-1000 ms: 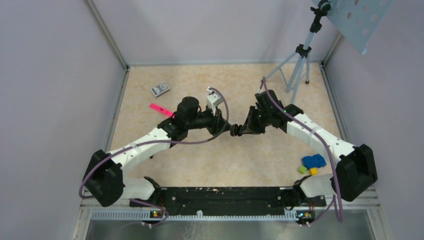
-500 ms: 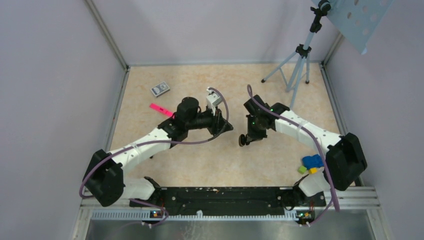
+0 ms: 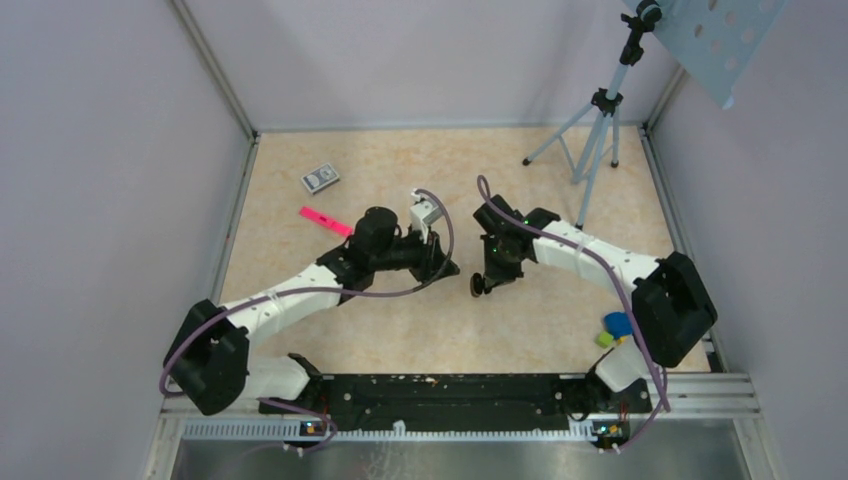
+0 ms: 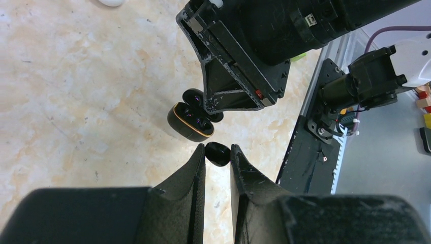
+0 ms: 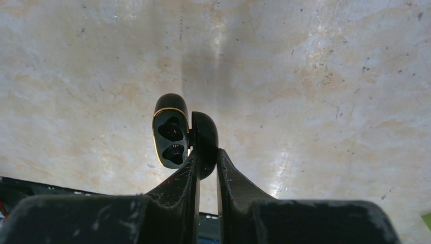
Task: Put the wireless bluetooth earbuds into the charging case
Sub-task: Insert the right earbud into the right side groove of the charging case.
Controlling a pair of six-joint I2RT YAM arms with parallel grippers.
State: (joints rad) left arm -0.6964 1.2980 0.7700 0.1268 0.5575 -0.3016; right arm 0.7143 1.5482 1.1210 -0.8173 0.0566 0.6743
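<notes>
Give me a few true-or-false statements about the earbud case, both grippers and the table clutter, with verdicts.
1. The charging case is open. True.
2. The right gripper pinches the case's lid. True.
3. The left gripper stands wide open and empty. False: it is closed on a small glossy black piece, close to the case.
4. The pink strip lies right of the tripod. False: it lies well to the tripod's left, beside the left arm.
</notes>
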